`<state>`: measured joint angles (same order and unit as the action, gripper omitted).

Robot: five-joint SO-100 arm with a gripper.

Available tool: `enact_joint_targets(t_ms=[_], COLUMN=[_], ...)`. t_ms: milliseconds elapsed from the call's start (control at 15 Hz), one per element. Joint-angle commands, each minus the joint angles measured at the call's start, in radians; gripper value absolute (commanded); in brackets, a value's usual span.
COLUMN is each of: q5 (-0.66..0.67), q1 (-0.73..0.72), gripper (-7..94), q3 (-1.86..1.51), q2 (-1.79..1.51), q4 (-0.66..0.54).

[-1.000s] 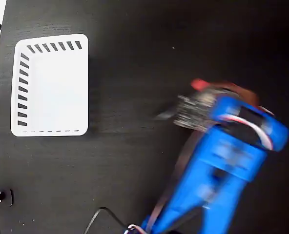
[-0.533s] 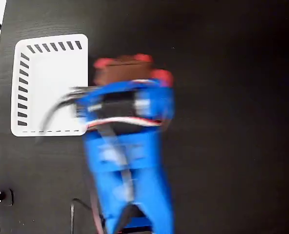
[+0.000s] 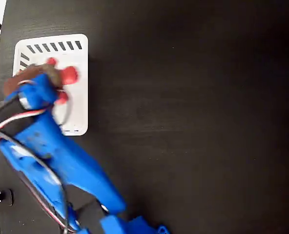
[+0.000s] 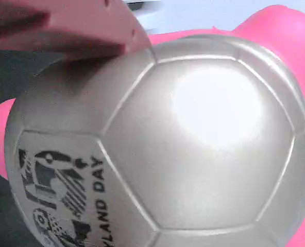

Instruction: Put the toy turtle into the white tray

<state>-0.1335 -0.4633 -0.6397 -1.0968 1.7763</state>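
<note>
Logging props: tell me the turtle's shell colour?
Silver-grey with black print, on the toy turtle; clearest in the wrist view.

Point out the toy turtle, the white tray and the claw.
toy turtle (image 4: 193, 144): wrist view, middle of the shell.
white tray (image 3: 78, 105): fixed view, bare floor near its right edge.
claw (image 3: 39, 80): fixed view, blue tip over the turtle.

Blue arm (image 3: 56, 161) stretched toward upper left, hand (image 3: 34, 78) clamped shut.

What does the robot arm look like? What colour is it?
The arm is bright blue with chunky, blocky plastic parts. Black sections sit near its wrist, and thin white, red and black cables loop along it. In the wrist view, the gripper's finger looks pinkish and flat.
</note>
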Motion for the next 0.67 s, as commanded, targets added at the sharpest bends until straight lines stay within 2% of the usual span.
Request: enact_joint_targets(t_ms=[0, 600], q5=[-0.029, 0.025], q1=[-0.049, 0.023], gripper=[0, 0], q3=[0.109, 0.196], q2=[0.018, 0.196], q4=[0.011, 0.011])
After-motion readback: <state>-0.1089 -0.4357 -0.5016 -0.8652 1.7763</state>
